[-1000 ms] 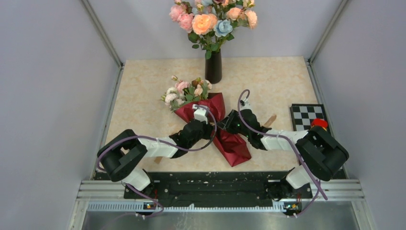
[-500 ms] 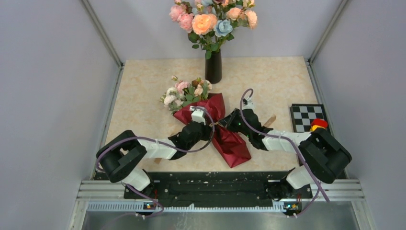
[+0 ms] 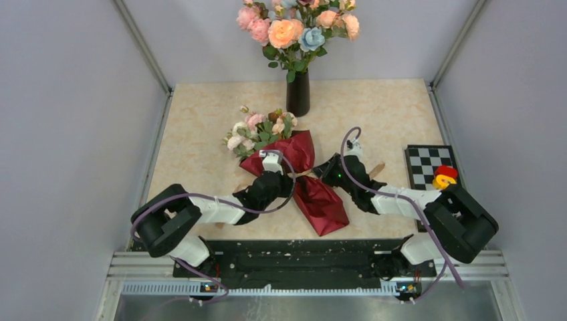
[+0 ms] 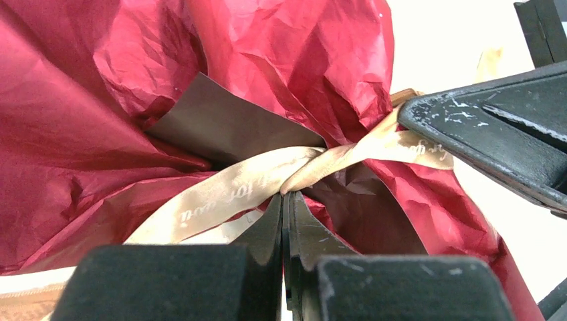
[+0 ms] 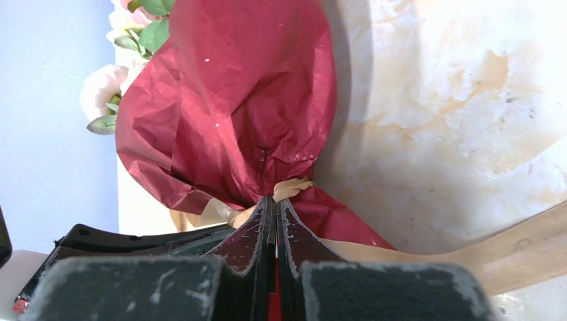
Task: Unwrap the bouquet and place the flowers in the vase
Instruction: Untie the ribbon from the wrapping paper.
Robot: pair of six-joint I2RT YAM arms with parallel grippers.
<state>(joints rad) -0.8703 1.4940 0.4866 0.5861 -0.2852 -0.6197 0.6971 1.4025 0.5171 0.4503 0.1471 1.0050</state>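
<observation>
The bouquet (image 3: 314, 194) lies in maroon paper in the middle of the table, its flowers (image 3: 257, 130) pointing to the back left. A tan ribbon (image 4: 227, 190) is knotted round its waist. My left gripper (image 4: 286, 195) is shut with its tips pinching the ribbon at the knot. My right gripper (image 5: 273, 200) is shut on the ribbon (image 5: 294, 188) from the other side, and a loose ribbon tail (image 5: 521, 251) runs off to the right. From above, the left gripper (image 3: 292, 180) and the right gripper (image 3: 321, 172) meet at the knot. The black vase (image 3: 297, 93) stands behind, holding large bright blooms.
A black-and-white checkerboard (image 3: 428, 160) lies at the table's right edge, with a red and yellow object (image 3: 444, 175) by the right arm. Grey walls close in the table on three sides. The tabletop (image 3: 200, 134) is pale marble.
My right gripper has shut on the ribbon and drawn a little to the right. The left arm has shifted slightly left, and the bouquet has barely moved.
</observation>
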